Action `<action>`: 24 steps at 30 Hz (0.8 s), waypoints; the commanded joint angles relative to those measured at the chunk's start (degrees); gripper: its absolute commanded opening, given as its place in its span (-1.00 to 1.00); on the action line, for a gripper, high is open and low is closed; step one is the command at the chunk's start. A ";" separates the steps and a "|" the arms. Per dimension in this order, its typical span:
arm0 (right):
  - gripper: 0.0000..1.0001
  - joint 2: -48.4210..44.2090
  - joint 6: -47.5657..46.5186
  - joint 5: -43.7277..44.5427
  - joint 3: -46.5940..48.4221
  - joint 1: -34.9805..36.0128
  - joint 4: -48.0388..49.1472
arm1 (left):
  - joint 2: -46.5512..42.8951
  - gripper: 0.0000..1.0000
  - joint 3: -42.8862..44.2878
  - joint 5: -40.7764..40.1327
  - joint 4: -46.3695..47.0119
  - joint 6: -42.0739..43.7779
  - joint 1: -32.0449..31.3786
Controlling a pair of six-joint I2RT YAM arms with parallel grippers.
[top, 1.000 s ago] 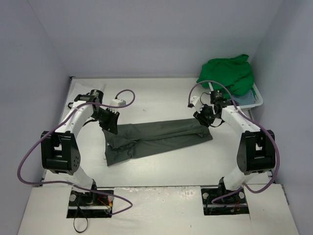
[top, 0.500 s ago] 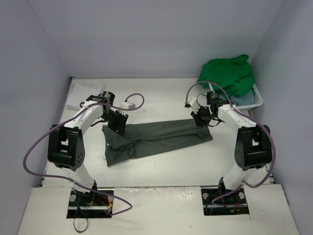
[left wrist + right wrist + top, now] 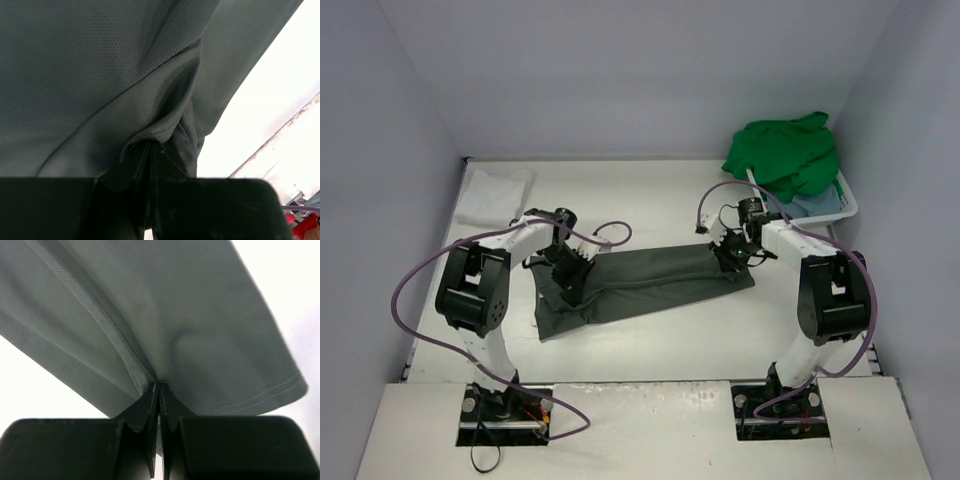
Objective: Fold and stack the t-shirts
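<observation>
Grey-olive shirt (image 3: 650, 280), newly pinched at 9 o'clock by left gripper (image 3: 574, 280) and 3 o'clock by right gripper (image 3: 729, 253); folding likely next.

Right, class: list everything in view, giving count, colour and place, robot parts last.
dark shirt: one, grey-olive, stretched across the table's middle
green shirt: one, bright green, atop the basket
blue shirt: one, light blue, beneath the green
white shirt: one, white, far left corner
basket: one, white, far right
table: one, white, under everything
left gripper: one, black, shut on the dark shirt's left end
right gripper: one, black, shut on its right end
</observation>
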 commanded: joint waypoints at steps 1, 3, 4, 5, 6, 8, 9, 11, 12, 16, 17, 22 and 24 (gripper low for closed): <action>-0.99 -0.60 -1.54 0.55 -0.92 0.52 -0.17 | -0.36 -1.00 -0.03 -1.04 -1.01 1.51 -0.74; -0.99 -0.07 -1.72 0.90 -1.54 0.69 -0.17 | 0.08 -1.00 -0.65 -1.31 -0.75 1.51 -0.83; -0.99 0.54 -1.72 1.33 -1.71 0.78 -0.17 | 0.51 -1.00 -1.35 -1.92 -0.31 1.51 -0.92; -0.99 0.81 -1.80 1.43 -1.89 0.95 -0.17 | 0.78 -1.00 -1.70 -2.19 -0.04 1.34 -1.09; -1.00 1.07 -1.89 1.51 -2.24 1.04 -0.26 | 1.04 -1.00 -1.97 -2.54 0.40 1.25 -1.09; -1.00 1.86 -2.07 1.78 -2.59 1.22 -0.17 | 2.18 -1.00 -2.67 -3.42 1.36 0.72 -1.09; -1.00 2.04 -2.24 2.04 -2.85 1.22 -0.17 | 2.45 -1.00 -2.85 -3.59 1.71 0.63 -1.09; -1.00 2.83 -2.33 2.48 -3.03 1.31 -0.17 | 3.42 -1.00 -3.37 -3.60 2.42 0.45 -1.09; -1.00 3.09 -2.33 2.66 -3.03 1.31 -0.17 | 3.59 -1.00 -3.55 -3.68 2.60 0.37 -1.09; -1.00 3.71 -2.51 3.18 -3.21 1.48 -0.17 | 4.21 -1.00 -3.99 -3.25 3.12 0.46 -1.09; -1.00 3.80 -2.51 3.18 -3.30 1.48 -0.17 | 4.12 -1.00 -4.16 -3.33 3.21 0.37 -1.18; -1.00 3.01 -1.98 3.71 -2.77 1.75 -0.26 | 3.07 -1.00 -2.94 -4.21 1.98 0.28 -1.18; -1.00 2.05 -1.81 3.97 -2.33 1.84 -0.52 | 1.58 -1.00 -1.80 -4.65 1.46 0.19 -1.27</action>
